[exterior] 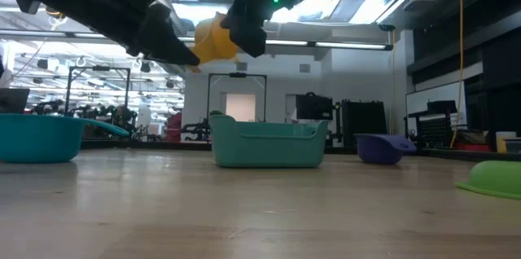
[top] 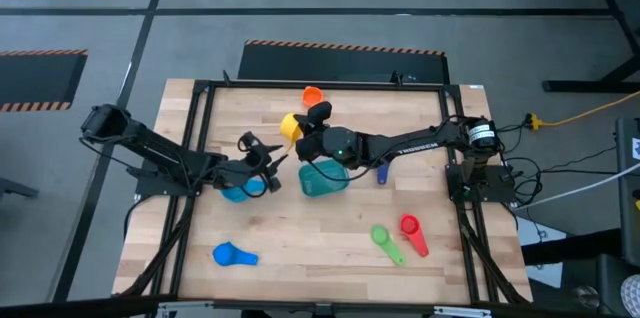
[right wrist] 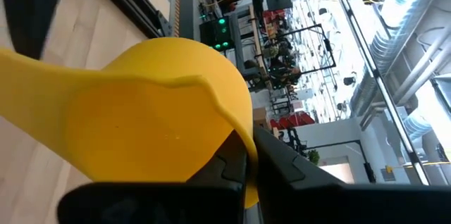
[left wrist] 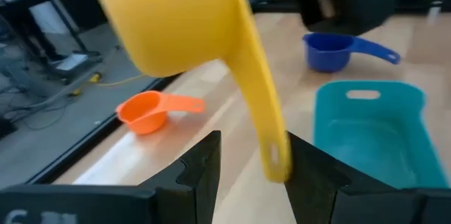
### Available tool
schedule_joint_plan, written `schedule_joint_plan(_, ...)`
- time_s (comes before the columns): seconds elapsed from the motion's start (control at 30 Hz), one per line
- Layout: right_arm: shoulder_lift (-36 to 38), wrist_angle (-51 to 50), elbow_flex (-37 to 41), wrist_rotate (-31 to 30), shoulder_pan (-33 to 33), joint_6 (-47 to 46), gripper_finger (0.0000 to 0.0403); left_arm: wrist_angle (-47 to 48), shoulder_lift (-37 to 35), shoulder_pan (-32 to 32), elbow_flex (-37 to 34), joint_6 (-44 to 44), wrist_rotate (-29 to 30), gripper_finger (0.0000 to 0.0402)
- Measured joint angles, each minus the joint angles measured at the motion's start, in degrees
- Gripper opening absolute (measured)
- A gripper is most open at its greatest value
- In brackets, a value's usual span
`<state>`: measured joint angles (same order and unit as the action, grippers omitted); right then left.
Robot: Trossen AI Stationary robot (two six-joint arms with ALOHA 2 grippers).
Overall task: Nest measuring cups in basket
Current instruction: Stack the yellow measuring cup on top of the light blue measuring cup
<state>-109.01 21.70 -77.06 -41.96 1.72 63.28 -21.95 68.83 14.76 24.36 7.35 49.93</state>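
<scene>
Both arms up over the table's middle, tips close together. Right gripper (top: 303,138) pinched tight on yellow cup (top: 290,127). Left gripper (top: 278,155) half open around its handle.

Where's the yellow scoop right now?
The yellow scoop hangs in the air, pinched by the right gripper, high up off the teal basket's back-left corner, near the table's middle.

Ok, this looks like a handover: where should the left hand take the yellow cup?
By its flat handle, from the free end: it hangs between the left hand's open fingers, while the right hand pinches the yellow cup's bowl rim.
</scene>
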Motion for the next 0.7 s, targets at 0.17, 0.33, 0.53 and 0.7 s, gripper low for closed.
schedule_joint_plan(0.17, 0.0, 0.02, 0.0, 0.01, 0.08, 0.0, 0.0019, -0.03, 0.2, 0.0, 0.0, 0.0, 0.54, 0.0129)
schedule_joint_plan(0.33, 0.0, 0.03, 0.0, -0.02, 0.08, -0.02, 0.0019, -0.01, 0.2, 0.0, 0.0, 0.01, 0.47, 0.0097)
schedule_joint_plan(0.53, 0.0, 0.06, 0.0, -0.04, 0.04, -0.04, 0.0019, 0.0, 0.2, 0.02, 0.0, -0.02, -0.08, 0.0034)
schedule_joint_plan(0.7, 0.0, 0.04, 0.0, -0.1, 0.04, -0.13, 0.0019, -0.12, 0.2, 0.02, 0.0, -0.04, -0.07, 0.0008)
